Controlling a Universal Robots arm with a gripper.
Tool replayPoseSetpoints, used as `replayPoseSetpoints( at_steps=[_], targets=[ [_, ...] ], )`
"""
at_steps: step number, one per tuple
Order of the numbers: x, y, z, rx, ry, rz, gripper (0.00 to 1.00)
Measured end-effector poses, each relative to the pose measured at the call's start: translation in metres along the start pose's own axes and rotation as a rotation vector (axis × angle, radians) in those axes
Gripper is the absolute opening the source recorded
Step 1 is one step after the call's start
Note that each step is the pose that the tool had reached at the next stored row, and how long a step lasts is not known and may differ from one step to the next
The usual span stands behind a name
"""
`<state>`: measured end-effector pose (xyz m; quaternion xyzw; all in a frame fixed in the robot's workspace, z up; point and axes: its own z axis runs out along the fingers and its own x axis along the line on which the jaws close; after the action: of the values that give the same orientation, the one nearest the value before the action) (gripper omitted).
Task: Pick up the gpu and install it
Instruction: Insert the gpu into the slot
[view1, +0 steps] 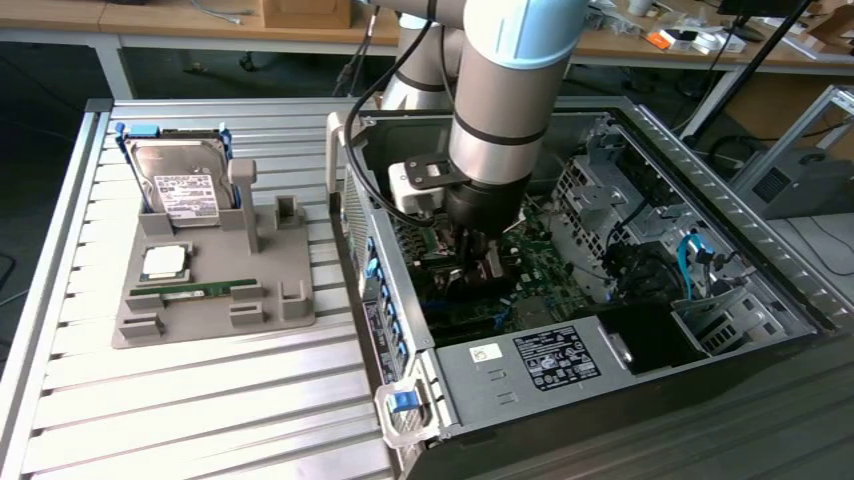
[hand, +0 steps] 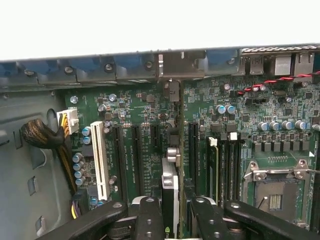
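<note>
The gpu shows edge-on in the wrist view as a thin upright card between my two black fingers. My gripper is shut on it. The card stands over the dark expansion slots of the green motherboard, and its grey metal bracket sits against the case's rear wall. Whether its bottom edge is in a slot is hidden. In the exterior view my gripper is down inside the open computer case, low over the board.
On the slatted table, a grey tray at the exterior view's left holds a hard drive, a CPU and a RAM stick. Inside the case are RAM slots, a CPU socket, a cable bundle and a power supply.
</note>
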<state>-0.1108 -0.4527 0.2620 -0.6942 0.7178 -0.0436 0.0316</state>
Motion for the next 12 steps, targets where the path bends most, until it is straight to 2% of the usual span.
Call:
replayPoseSetpoints(
  at_steps=[12],
  targets=[
    [-0.0032, 0.0000, 0.0007, 0.0002, -0.0018, -0.016, 0.27]
  ],
)
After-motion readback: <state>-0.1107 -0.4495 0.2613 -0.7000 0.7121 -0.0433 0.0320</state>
